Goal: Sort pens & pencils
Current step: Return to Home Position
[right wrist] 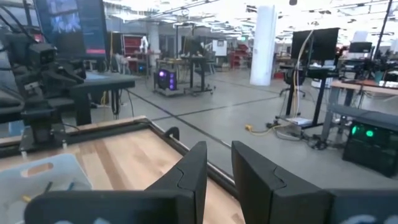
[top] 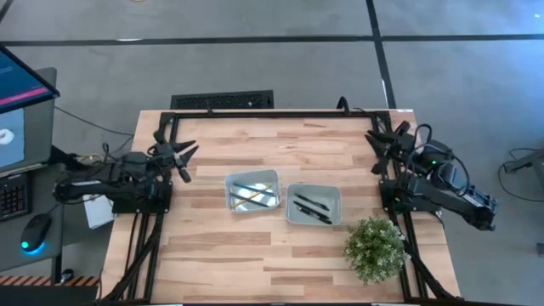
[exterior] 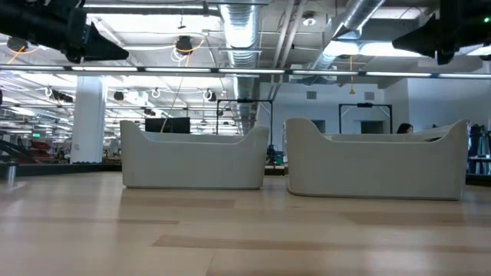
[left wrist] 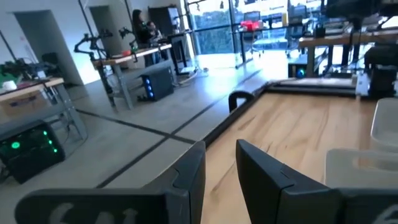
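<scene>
1. Left fingers (left wrist: 189, 180): parted by a narrow gap, with nothing between them. The left gripper (top: 185, 157) hangs at the table's side edge, well apart from the left bin (top: 252, 173) on that bin's left.
2. Right fingers (right wrist: 261, 180): likewise narrowly parted and empty. The right gripper (top: 378, 144) is raised at the opposite table edge, well apart from the left bin on its right.
3. The pencils (top: 251, 195) lie inside the left bin; a yellow one and darker ones can be made out, crossing one another.
4. The pens (top: 311, 208), black sticks, lie inside the right bin (top: 314, 187), which stands just beside the left bin, on its right and slightly nearer the front edge.
5. A potted plant (top: 374, 246) stands past the right bin as seen from the left bin, near the right arm's base. No stick shows on the bare table (top: 255, 255) around the left bin.
6. Judgement: sorting appears complete, and only the arms' return to rest remains.
7. Hazards:
   - The right arm, folding low, could brush the plant and tip it.
   - Either arm, sweeping inward, could knock the left bin or its neighbour and spill the sorted sticks.
   - Cables at the left arm's base could snag.
</scene>
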Controlling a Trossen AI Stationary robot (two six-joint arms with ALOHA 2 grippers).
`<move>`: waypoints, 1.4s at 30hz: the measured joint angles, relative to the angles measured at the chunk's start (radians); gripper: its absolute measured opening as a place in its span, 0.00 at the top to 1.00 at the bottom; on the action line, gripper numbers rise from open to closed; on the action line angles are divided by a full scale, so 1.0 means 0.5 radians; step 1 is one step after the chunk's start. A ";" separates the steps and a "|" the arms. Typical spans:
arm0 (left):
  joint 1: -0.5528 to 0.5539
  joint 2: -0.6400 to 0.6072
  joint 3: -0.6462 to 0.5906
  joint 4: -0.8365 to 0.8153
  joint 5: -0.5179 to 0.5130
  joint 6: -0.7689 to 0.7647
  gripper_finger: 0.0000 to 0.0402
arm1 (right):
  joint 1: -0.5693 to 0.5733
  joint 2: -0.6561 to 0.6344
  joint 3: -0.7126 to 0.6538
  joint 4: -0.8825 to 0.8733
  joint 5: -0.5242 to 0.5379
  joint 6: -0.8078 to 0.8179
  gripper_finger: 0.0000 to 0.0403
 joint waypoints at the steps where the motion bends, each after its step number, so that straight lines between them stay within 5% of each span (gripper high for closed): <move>1: -0.001 -0.008 -0.024 0.011 0.002 0.005 0.80 | 0.000 -0.003 -0.024 0.022 -0.001 0.007 0.76; 24: -0.001 -0.130 -0.392 0.284 0.197 -0.014 0.80 | 0.001 -0.003 -0.428 0.400 -0.062 0.076 0.76; 42: -0.001 -0.260 -0.528 0.355 0.215 -0.007 0.80 | 0.002 -0.004 -0.484 0.403 -0.122 0.128 0.76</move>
